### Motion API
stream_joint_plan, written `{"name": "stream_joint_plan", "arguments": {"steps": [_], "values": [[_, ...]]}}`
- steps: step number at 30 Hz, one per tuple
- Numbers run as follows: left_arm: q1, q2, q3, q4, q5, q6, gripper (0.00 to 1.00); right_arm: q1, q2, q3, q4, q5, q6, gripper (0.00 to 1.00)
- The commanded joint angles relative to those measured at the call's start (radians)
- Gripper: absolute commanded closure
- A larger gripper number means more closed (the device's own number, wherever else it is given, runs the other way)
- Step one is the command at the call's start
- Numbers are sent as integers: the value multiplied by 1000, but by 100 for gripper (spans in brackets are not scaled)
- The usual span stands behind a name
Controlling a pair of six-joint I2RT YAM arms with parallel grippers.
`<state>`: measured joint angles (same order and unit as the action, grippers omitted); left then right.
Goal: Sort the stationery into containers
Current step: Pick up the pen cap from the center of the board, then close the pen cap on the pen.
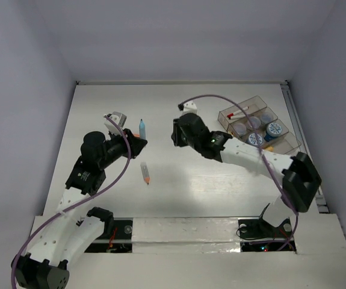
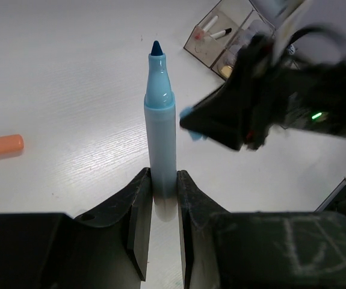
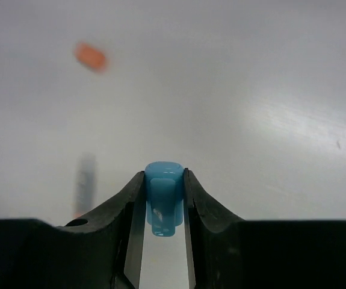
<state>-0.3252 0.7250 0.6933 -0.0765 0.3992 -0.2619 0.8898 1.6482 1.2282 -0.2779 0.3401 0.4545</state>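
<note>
The left claw [image 2: 163, 178] is clamped on the back end of a light-blue marker [image 2: 160, 120]. The marker runs straight out from between the fingers, its bare dark tip pointing away, and its barrel is held well above the table [image 1: 209, 186].

The right claw [image 3: 163, 176] grips a light-blue cap [image 3: 163, 198], whose rounded end sticks out just past the fingertips. In the left wrist view this claw is ahead and to the right of the marker. It is near the marker's neck but apart from it, with the cap facing the barrel.

An orange cap [image 2: 4, 144] lies on the table left of the left claw, well clear of the marker. In the right wrist view it is a blur ahead and to the left.

From above, a pen [image 1: 145, 173] with an orange end lies toward the bases from both claws, between them.

The tray [image 1: 258, 102] stands farther off, behind the right claw and along its arm's far side. It holds four round jars [image 1: 274, 129] and a red-tipped stick [image 1: 237, 113] in an end compartment.
</note>
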Motion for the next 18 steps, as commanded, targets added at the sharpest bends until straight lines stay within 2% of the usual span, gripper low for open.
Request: {"name": "stream_joint_plan", "arguments": {"steps": [1,2,6,11,18], "values": [[-3,2,17,27,0,18,100,-3,-120,85,302,50,-16,100],[-3,2,18,27,0,18,100,-3,-134,91,398,42,-11,100],[-3,10,18,21,-6,23,100,-3,-110,145,541,-12,16,100],[-3,17,18,24,3,21,100,-3,-51,226,611,-102,55,100],[-3,19,20,24,10,23,100,29,31,320,606,-179,55,100]]}}
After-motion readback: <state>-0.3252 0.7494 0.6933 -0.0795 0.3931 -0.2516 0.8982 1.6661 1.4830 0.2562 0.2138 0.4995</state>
